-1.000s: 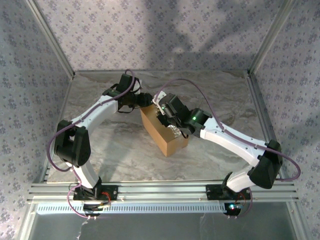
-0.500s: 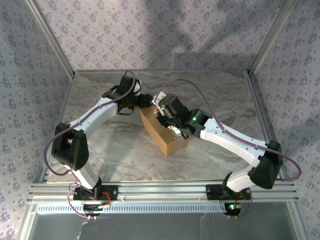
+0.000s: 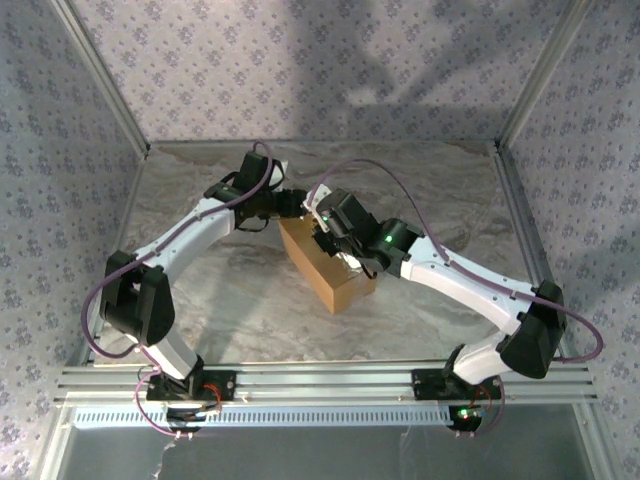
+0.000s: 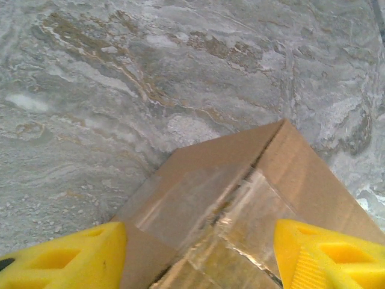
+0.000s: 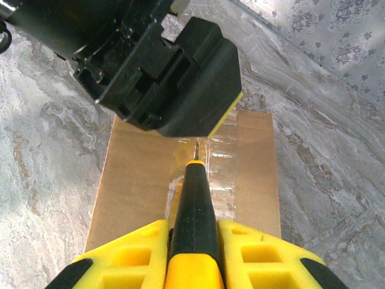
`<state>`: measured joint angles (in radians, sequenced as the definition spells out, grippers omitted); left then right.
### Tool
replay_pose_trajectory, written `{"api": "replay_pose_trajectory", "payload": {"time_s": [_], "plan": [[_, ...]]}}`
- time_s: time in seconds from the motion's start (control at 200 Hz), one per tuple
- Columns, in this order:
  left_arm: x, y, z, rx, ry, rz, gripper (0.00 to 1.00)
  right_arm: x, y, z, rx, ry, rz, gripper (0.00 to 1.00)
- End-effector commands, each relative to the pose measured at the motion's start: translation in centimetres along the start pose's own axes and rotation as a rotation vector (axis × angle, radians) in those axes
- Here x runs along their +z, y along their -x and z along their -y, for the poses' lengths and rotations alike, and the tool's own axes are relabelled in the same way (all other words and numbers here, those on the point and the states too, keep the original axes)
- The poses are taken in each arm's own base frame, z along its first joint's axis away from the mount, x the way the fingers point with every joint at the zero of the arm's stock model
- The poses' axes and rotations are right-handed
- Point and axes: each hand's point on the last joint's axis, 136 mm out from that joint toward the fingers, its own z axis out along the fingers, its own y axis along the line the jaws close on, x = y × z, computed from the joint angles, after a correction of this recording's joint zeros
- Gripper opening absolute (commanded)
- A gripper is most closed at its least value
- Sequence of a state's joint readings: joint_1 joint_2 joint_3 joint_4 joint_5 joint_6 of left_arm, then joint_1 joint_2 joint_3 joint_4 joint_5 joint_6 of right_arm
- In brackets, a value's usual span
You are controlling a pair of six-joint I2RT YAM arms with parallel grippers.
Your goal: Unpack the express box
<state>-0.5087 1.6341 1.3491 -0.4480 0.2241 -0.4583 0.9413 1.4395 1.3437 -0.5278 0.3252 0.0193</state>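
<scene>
Two claws met over the express box [image 3: 330,268], which sat closed near the middle of the marbled surface [image 3: 240,300]. At its far end the left claw [image 4: 198,256] stood wide, yellow fingers [image 4: 66,256] straddling a box corner. From the right, the right claw [image 5: 192,241] was clamped on a black-and-yellow tool [image 5: 194,198], its thin tip touching the tape [image 5: 221,150].

Nothing can be read here: no writing, label, brand mark, number or sign. The express box [image 5: 138,180], lying just under and ahead of the right gripper [image 5: 192,233], shows plain brown cardboard and shiny clear tape. The black-and-yellow tool [image 5: 192,198] clamped between that claw's fingers has no legible marking on it.
</scene>
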Motion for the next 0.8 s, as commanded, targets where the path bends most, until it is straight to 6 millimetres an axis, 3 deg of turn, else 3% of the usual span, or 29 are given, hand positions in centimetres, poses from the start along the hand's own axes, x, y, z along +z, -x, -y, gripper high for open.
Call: {"api": "replay_pose_trajectory", "payload": {"time_s": [0.0,0.39,0.795], "plan": [[-0.6,-0.4,0.6,0.040,0.003,-0.018,0.66,-1.1,0.1,-0.2,0.005,0.019,-0.004,0.00],[0.5,-1.9,-1.9,0.033,0.115,-0.061,0.64,-1.5,0.0,0.0,0.001,0.010,-0.002,0.00],[1.4,-2.0,-3.6,-0.001,0.180,-0.057,0.62,-2.6,0.1,0.4,0.004,0.001,0.015,0.00]]}}
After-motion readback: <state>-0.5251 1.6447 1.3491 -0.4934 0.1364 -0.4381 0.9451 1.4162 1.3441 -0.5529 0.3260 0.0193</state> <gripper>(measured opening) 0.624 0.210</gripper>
